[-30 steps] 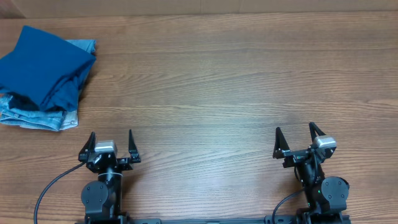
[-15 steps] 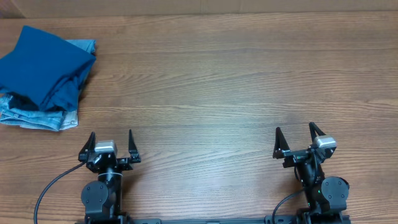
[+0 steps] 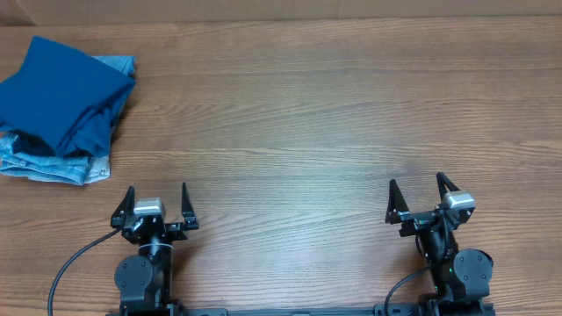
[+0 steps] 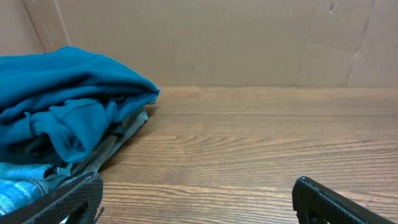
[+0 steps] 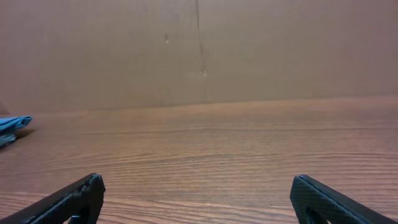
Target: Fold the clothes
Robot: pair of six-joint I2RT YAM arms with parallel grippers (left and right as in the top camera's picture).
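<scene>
Teal shirt (image 3: 57, 92) first, where's it sit?
— Far-left corner of the bench (image 3: 307, 114), crumpled in a heap on top of light denim jeans (image 3: 53, 167). It's well apart from the left gripper (image 3: 157, 190), ahead of it and off to its left. The right gripper (image 3: 416, 182) is further still, across the whole bench.
— Touching either one?
— No. Both grippers are released, jaws spread wide, nothing between them, parked at the near edge.
— Counts?
— One shirt, one pair of jeans, two grippers, two fingers each.
— Anything the views disagree on?
— Overhead gives the layout only. The left wrist camera shows the shirt (image 4: 62, 106) side-on: bunched folds, a hem edge jutting right, denim (image 4: 25, 186) squashed below, and a cardboard wall (image 4: 217, 43) behind. Its fingers (image 4: 68, 200) frame the bottom corners.
— Right wrist?
— Mostly bare wood and cardboard. Just a sliver of blue cloth (image 5: 13, 122) at the far left edge; can't tell which garment.
</scene>
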